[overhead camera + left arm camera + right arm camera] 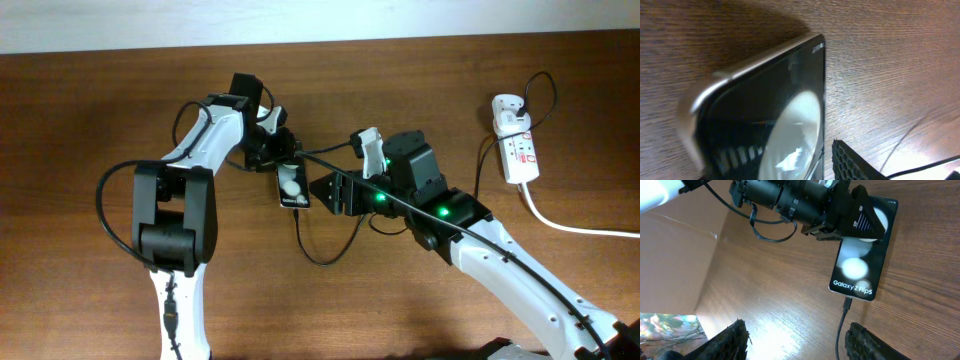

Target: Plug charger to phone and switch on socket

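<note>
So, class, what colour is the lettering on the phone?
White, on the black phone; clearest in the right wrist view.

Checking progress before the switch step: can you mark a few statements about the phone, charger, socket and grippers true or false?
1. The charger is plugged into the phone. True.
2. The socket touches the phone. False: it lies well apart from it.
3. The left gripper is at the phone. True.
4. The right gripper is shut on the charger. False: its fingers are spread, holding nothing.
</note>
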You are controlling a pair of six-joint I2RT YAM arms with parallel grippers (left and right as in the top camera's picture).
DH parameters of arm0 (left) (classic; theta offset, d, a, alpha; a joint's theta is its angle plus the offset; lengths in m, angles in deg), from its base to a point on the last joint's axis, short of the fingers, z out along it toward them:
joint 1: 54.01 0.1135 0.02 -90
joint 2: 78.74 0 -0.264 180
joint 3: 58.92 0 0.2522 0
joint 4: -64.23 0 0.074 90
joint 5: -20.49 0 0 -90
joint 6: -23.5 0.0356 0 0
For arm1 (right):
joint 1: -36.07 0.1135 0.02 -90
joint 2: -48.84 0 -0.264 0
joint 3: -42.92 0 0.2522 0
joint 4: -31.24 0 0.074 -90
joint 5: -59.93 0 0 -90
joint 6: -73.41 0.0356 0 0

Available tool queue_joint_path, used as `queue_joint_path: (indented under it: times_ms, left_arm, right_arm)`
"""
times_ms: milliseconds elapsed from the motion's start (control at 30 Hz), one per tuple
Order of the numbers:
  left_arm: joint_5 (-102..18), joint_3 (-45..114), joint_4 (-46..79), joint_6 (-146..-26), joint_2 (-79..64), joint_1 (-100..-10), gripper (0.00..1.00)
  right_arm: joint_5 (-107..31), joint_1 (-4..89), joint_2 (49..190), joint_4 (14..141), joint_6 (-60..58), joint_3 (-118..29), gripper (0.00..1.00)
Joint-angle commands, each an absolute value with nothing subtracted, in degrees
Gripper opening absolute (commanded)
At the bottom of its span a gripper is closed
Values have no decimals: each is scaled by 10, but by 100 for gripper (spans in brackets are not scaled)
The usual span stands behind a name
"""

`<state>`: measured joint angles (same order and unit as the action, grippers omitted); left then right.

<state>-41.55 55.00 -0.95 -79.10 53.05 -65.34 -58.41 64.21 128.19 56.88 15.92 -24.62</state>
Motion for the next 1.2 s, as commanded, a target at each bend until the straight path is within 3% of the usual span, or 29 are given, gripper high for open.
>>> queue_joint_path:
  times_ms: [0, 267, 433, 500, 700, 767, 933, 1033, 1167]
  left_arm:
    - [-526, 541, -18, -783, 544, -651, 51]
    - [-559, 541, -25, -783, 544, -651, 55]
    - [-558, 545, -30, -783, 543, -651, 51]
    - [-559, 564, -50, -784, 539, -649, 57]
    - [-570, 668, -121, -783, 419, -640, 57]
    - [-570, 677, -129, -783, 357, -640, 62]
    - [-569, 677, -153, -783, 226, -640, 96]
    - [-569, 677, -168, -784, 195, -640, 99]
    - [-569, 676, -185, -784, 197, -640, 99]
  right_arm:
    - [-579, 638, 1283, 569, 151, -247, 66]
    - [-579, 638, 1283, 571, 151, -247, 66]
    - [-601, 639, 1283, 581, 135, -247, 65]
    - [-600, 639, 1283, 597, 124, -247, 65]
    - [-587, 638, 1271, 641, 101, -247, 65]
    - [-559, 638, 1253, 678, 90, -247, 65]
    - [-451, 624, 1171, 778, 74, -255, 71]
    - [-448, 549, 1130, 864, 74, -289, 71]
    - [-447, 397, 1126, 984, 16, -386, 56]
